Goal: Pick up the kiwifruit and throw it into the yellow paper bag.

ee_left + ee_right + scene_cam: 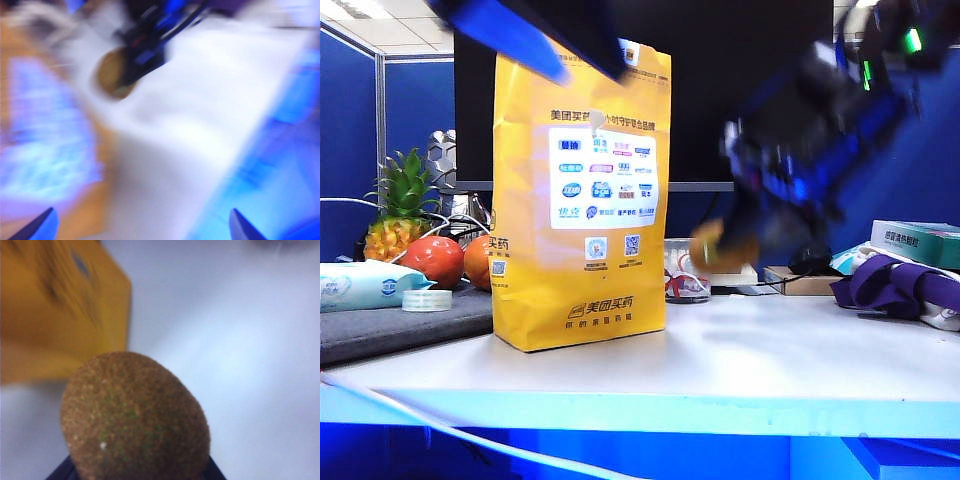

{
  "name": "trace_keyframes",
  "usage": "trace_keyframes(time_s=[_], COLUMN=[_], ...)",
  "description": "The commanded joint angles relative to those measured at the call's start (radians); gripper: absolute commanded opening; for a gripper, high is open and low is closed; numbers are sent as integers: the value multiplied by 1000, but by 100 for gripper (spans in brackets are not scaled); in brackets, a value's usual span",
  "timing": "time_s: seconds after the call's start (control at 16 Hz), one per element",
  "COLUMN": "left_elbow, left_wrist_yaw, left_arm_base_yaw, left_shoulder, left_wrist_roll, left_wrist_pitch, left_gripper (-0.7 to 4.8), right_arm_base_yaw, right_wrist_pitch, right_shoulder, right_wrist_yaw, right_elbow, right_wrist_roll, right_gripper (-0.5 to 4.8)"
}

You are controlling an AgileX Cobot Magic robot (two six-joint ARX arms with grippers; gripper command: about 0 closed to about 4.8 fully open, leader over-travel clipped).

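The kiwifruit (pixel 135 415) is brown-green and fuzzy, and it fills the near part of the right wrist view. My right gripper (pixel 138 475) is shut on it, with a dark fingertip at each side. In the exterior view the right arm is blurred, and the right gripper (pixel 738 247) holds the kiwifruit (pixel 713 245) above the table, to the right of the yellow paper bag (pixel 580 200). The bag (pixel 55 305) stands upright. My left gripper (pixel 588 66) hangs open at the bag's top edge. In the left wrist view its tips (pixel 142 230) are wide apart and the kiwifruit (pixel 114 75) is far off.
A pineapple (pixel 400 205), two red-orange fruits (pixel 435 260), a wipes pack (pixel 365 285) and a tape roll (pixel 427 300) lie left of the bag on a dark mat (pixel 400 330). At the right are a purple cloth (pixel 895 285), a green box (pixel 920 240) and a glass container (pixel 685 278).
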Motion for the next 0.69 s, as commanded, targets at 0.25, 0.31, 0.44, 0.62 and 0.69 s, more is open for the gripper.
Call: trace_keyframes(time_s=[0.25, 0.31, 0.44, 0.62, 0.69], left_elbow=[89, 89, 88, 88, 86], left_wrist_yaw=[-129, -129, -137, -192, -191], left_arm_base_yaw=[3, 3, 3, 4, 4], left_shoulder=[-268, -301, -377, -406, -403], left_wrist_roll=[8, 19, 47, 72, 72], left_wrist_pitch=[23, 21, -26, -130, -154], left_gripper=[479, 479, 479, 479, 479], right_arm_base_yaw=[-29, -29, -29, -13, 3], right_wrist_pitch=[-165, -160, -147, -148, -146], right_shoulder=[-120, -150, -198, -255, -267], right_wrist_yaw=[10, 7, -87, -235, -266], right_elbow=[255, 274, 320, 397, 401], right_wrist_roll=[-22, -24, -24, 25, 30], right_gripper=[171, 171, 171, 190, 190])
